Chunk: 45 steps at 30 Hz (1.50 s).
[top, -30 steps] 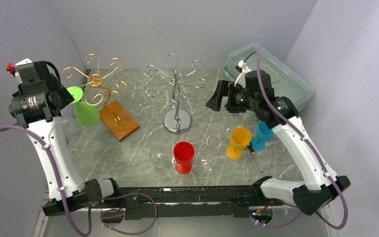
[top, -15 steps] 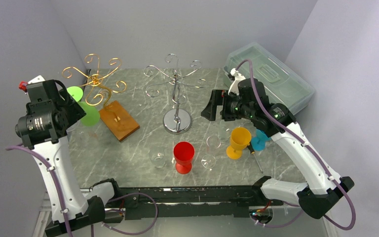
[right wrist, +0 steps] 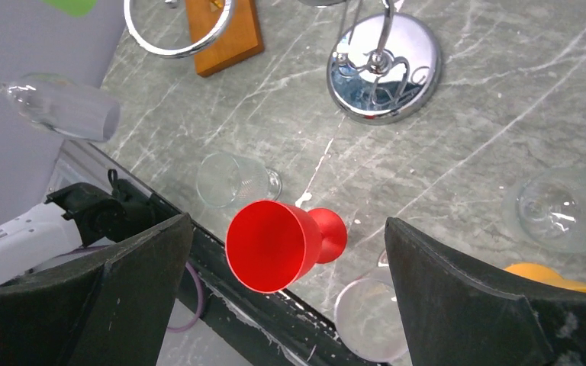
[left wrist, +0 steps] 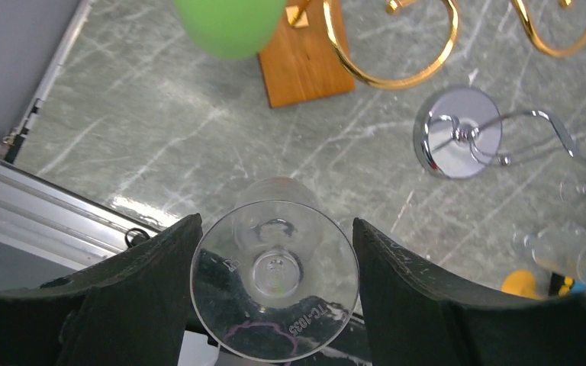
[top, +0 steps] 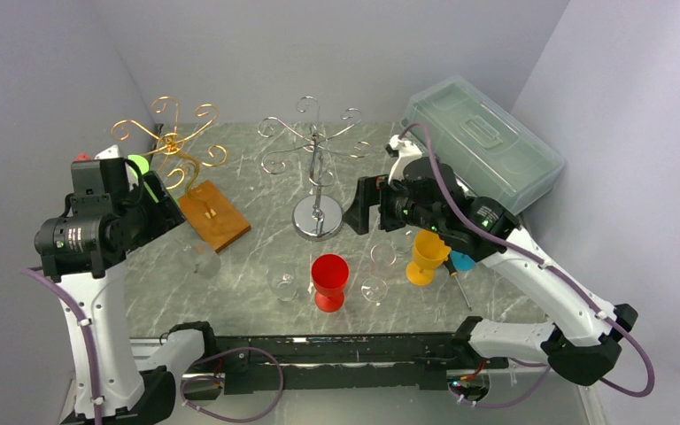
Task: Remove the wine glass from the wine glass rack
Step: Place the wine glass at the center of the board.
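One grey table (top: 257,235) carries everything, with a lidded box (top: 482,146) at my far right corner. Next come the gold rack (top: 173,142) on its wood block at the left and the silver rack (top: 317,155) mid-table. My left gripper (left wrist: 275,236) is clamped on the wine glass (left wrist: 275,278), the foot pinched between both fingers. The glass hangs in the air clear of the gold rack, over the table's near left part. A green glass (left wrist: 229,27) sits by the gold rack's left arm. My right gripper (right wrist: 286,225) stands wide apart with nothing in it, above the red cup (top: 329,276), near a yellow cup (top: 428,252)
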Each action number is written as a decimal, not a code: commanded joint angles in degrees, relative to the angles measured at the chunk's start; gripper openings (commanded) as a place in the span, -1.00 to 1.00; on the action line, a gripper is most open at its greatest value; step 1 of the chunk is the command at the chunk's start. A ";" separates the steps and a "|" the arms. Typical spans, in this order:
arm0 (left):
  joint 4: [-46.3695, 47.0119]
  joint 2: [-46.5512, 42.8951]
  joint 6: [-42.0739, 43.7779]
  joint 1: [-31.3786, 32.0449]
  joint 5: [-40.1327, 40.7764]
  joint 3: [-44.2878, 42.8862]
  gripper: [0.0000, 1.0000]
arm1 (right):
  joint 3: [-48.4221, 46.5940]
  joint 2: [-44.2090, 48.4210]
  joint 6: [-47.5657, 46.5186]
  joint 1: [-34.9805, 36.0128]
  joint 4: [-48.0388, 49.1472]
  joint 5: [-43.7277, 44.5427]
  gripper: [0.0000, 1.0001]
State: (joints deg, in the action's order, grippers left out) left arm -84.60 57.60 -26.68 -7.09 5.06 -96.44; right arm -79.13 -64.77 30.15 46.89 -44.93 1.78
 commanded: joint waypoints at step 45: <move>-3.64 3.24 -3.07 11.40 -11.94 -8.66 -0.22 | -13.05 -34.59 -28.66 32.91 54.70 13.98 0.27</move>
State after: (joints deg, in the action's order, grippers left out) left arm -89.03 61.60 -28.32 4.10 -4.89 -102.67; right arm -88.75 -98.39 2.39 79.44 7.01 14.11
